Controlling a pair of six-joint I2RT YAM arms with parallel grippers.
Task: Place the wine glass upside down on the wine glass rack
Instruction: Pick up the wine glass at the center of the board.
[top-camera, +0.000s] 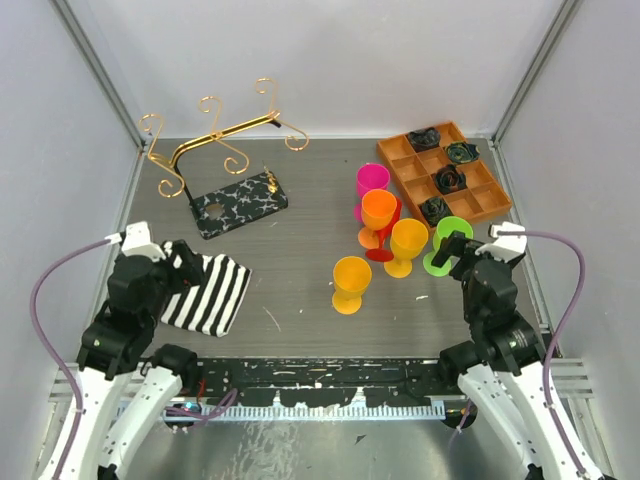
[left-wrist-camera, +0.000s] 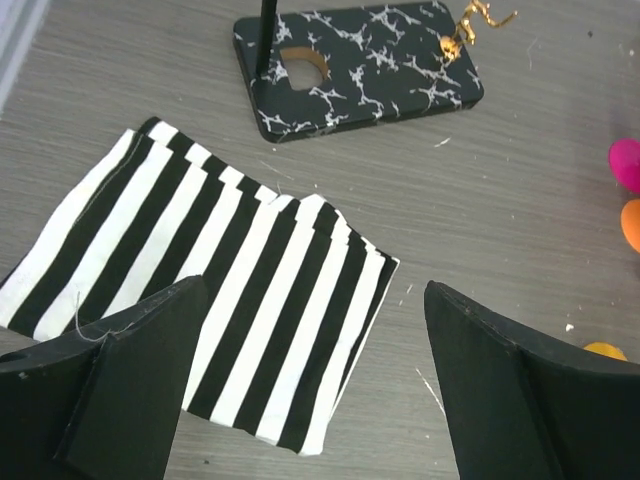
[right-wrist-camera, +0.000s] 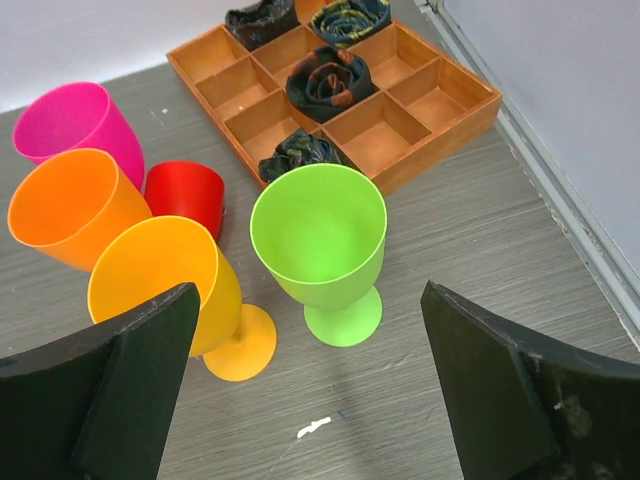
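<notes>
While empty, left pincer (left-wrist-camera: 312, 300), right pincer (right-wrist-camera: 310, 300) agape

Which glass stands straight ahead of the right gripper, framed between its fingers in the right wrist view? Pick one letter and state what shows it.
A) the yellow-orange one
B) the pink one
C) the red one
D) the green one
D: the green wine glass stands upright on the table, centred in the gap ahead of the open right gripper.
</notes>
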